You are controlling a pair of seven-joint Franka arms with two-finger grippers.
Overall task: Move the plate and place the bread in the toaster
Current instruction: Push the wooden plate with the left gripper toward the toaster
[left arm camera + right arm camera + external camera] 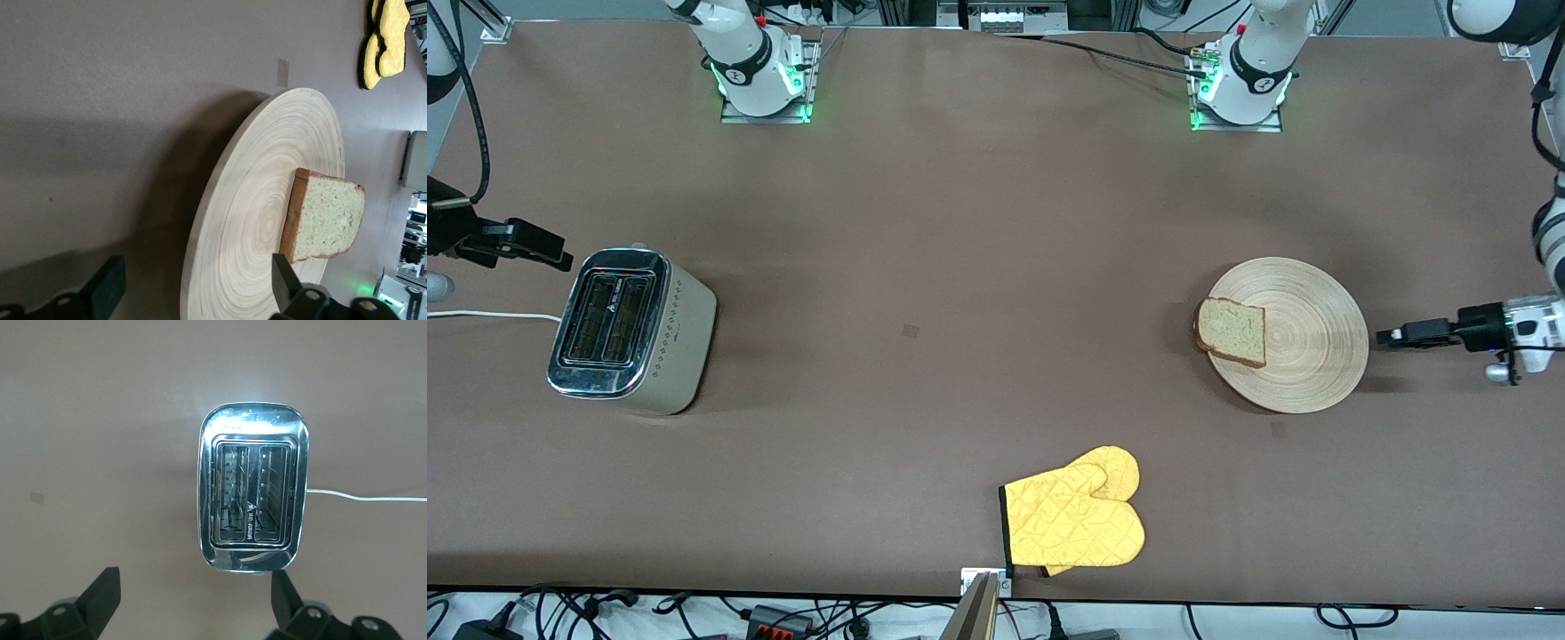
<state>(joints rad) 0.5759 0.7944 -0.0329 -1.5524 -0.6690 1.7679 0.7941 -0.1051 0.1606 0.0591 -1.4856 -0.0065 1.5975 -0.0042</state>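
Round pale-wood plate [1303,356] sits toward left arm's table edge, w/ squarish brown bread slice [1232,332] on its rim. Left gripper [1383,338] open, just beside plate. Right gripper [560,260] open by chrome-topped cream toaster [633,332], near right arm's edge.

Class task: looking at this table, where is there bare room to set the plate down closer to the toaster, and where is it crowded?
The widest bare stretch lies between the toaster and the plate, mid-table. The oven mitts take the table's edge nearest the front camera. It is crowded beside the plate, where the open left gripper waits, and by the toaster, where the open right gripper hovers. The bread overhangs the plate's rim.
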